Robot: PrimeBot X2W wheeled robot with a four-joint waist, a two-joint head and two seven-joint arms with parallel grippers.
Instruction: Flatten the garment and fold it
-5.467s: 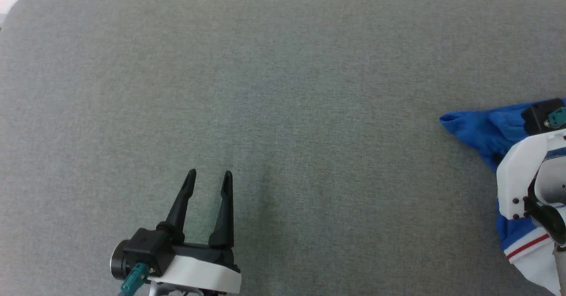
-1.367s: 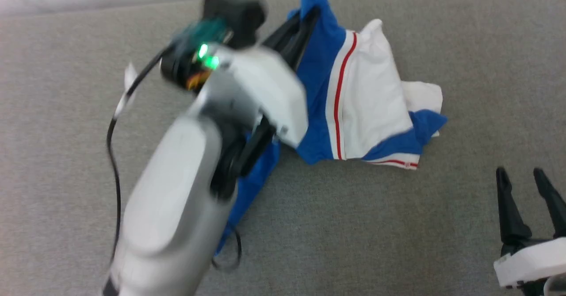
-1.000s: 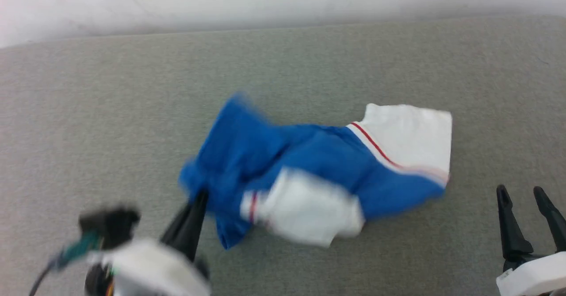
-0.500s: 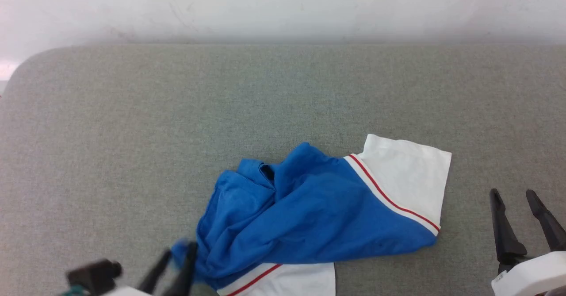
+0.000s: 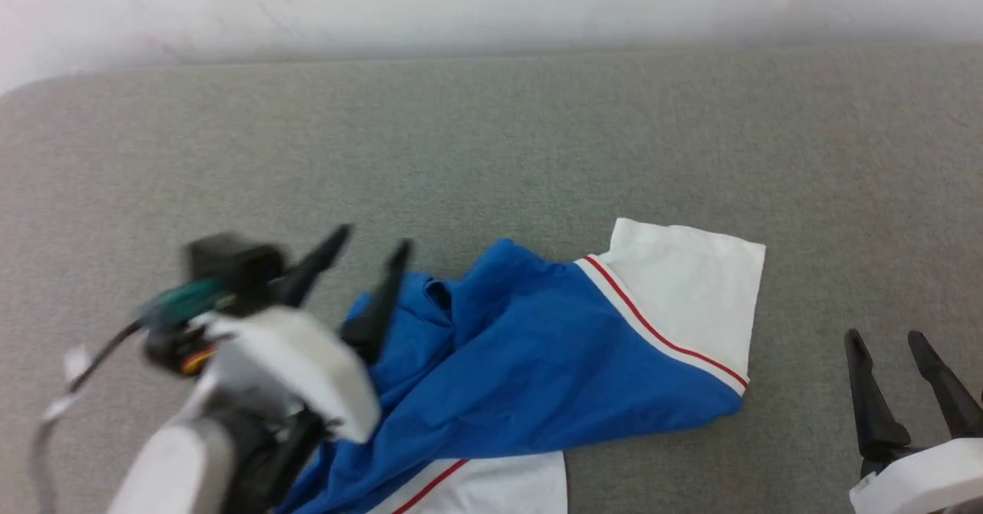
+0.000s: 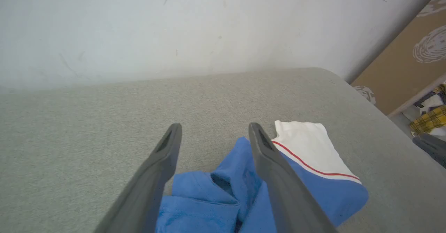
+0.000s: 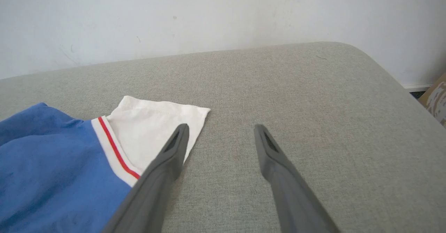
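shirt (image 5: pixel 537 368) bunched at table (image 5: pixel 491 153) near edge, not yet flat, no fold made. my left gripper (image 5: pixel 374 237) spread, empty, over it; right gripper (image 5: pixel 885 335) spread, empty beside it.

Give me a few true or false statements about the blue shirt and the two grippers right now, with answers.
1. The bright blue jersey shirt with white, red-striped sleeves lies on the grey fabric surface. True.
2. The left gripper is clamped shut on the shirt. False: its jaws stand apart, holding nothing.
3. The right gripper is open and empty. True.
4. The shirt is folded into a neat rectangle. False: it lies bunched and wrinkled.
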